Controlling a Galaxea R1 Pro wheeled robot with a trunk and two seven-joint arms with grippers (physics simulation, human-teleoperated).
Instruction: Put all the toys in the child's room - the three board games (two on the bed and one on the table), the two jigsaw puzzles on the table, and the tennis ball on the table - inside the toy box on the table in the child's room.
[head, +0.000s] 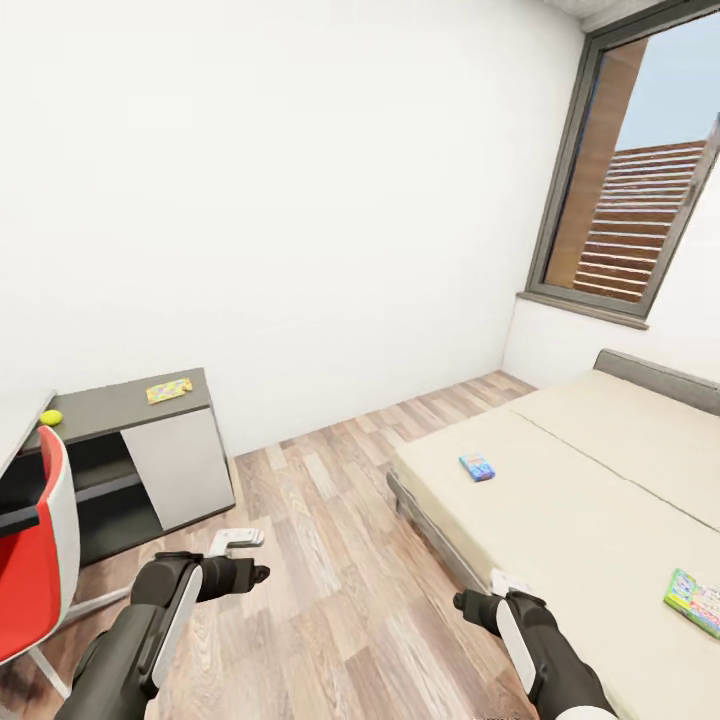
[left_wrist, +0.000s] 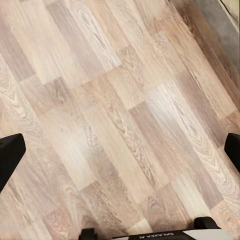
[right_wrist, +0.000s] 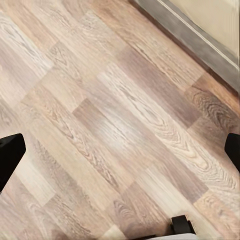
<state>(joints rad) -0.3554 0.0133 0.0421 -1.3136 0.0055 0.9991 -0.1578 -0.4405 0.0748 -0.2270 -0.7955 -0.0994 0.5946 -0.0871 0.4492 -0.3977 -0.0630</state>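
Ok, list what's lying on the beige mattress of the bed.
Two board games lie on the beige mattress: a small blue box and a green-purple box, cut off by the picture's edge. Nothing covers either.

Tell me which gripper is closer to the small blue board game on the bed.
Right. The right gripper hangs over the floor by the bed's near edge, well short of the small blue board game. The left gripper is farther away, over the floor beside the table.

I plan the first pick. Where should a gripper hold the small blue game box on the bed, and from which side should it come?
The small blue game box lies flat on the bed, near its floor-side edge. Probably best to come from above and close the fingers across its short width. The mattress under it gives no room for a side grip.
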